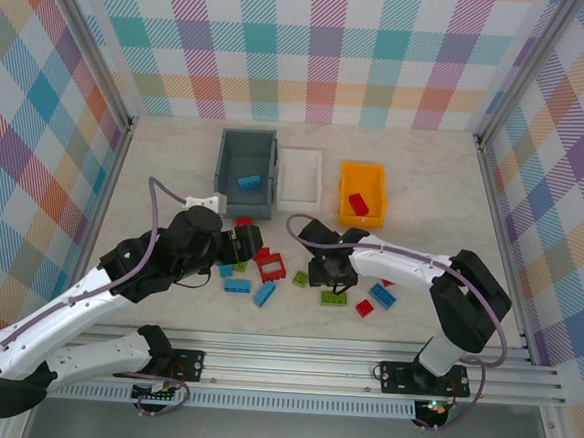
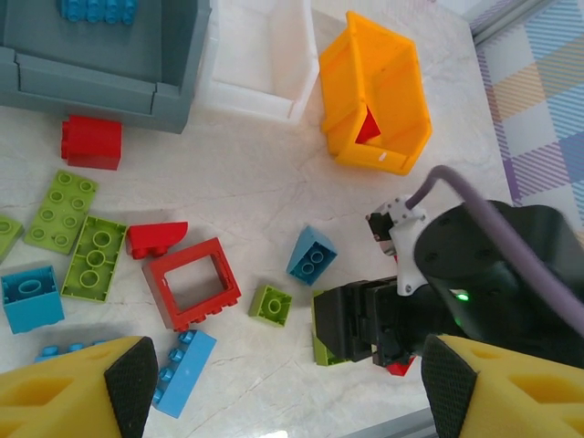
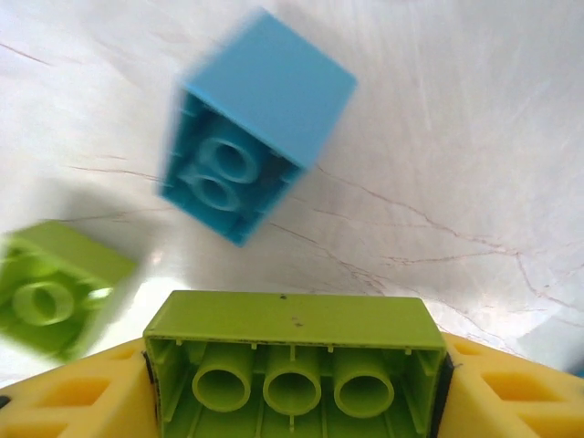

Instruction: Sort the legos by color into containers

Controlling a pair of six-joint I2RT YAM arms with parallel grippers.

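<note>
Holding: the right gripper [image 1: 331, 275] has its two yellow fingers [image 3: 82, 397] pressed on the ends of a lime green brick [image 3: 292, 333], about half shut around it.
Green brick: it is upside down, so its three round tubes show. I cannot tell if it is off the table [image 1: 175, 171].
Near it: a light blue brick [image 3: 260, 119] lies just past the fingers, and a small green brick [image 3: 50, 287] lies off to one side.
Left gripper [image 2: 283, 401]: wide open with nothing in it, above loose bricks near a red frame piece [image 2: 192, 283].
Bins: the grey-blue bin [image 1: 223, 159] has one blue brick [image 1: 248, 182]. The orange-yellow bin [image 1: 364, 170] has one red brick [image 1: 357, 203]. The white bin [image 1: 299, 198] sits between them.
</note>
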